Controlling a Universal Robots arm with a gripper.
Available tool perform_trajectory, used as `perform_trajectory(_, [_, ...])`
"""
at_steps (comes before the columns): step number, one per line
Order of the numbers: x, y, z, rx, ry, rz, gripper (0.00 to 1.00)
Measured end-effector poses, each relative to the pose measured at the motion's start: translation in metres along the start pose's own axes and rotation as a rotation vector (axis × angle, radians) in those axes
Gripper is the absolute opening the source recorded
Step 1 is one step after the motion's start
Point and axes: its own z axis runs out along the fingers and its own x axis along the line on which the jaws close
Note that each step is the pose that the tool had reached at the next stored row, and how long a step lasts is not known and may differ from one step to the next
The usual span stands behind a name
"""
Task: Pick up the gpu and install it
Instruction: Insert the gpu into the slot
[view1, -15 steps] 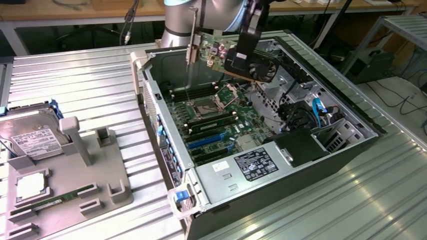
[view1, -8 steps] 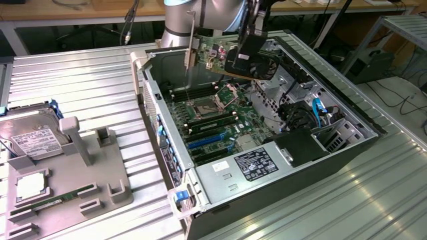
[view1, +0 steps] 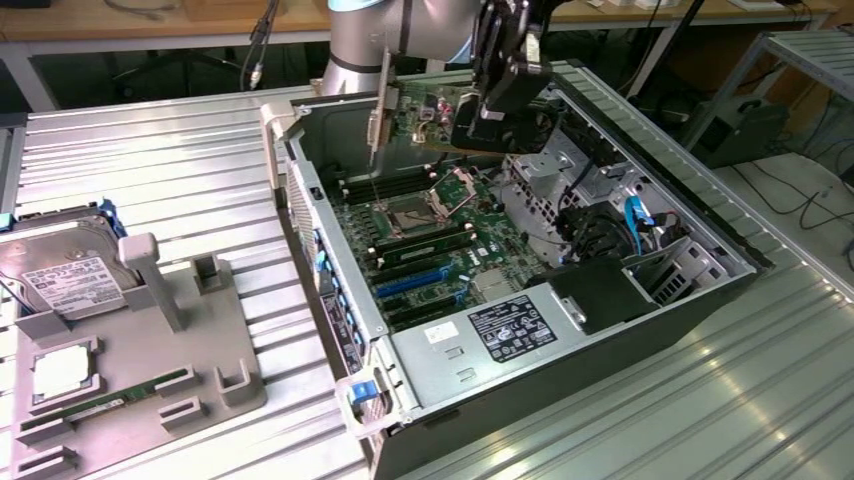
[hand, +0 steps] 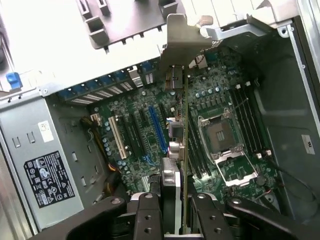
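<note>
gripper (hand: 176, 200) clamped on gpu (hand: 176, 75) board edge, card hanging edge-on above motherboard (view1: 427, 240) at the case's 12 o'clock; likely light, stiff, fragile, so grip bare edges, bracket clear

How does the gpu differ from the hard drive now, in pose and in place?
The gpu stands on edge, held by the end effector over the open computer case. The hard drive rests in the grey fixture on the exterior view's left. The gpu is a thin board with a metal bracket, while the hard drive is a thicker silver block with a white label. Neither is mounted in the case yet.
</note>
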Motion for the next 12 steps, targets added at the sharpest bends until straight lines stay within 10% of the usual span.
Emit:
perform_trajectory(5, [0.0, 0.0, 0.0, -0.0002, 0.0041, -0.107, 0.28])
perform_trajectory(12, [-0.0001, -0.0002, 0.0, -0.0003, 0.0048, -0.123, 0.28])
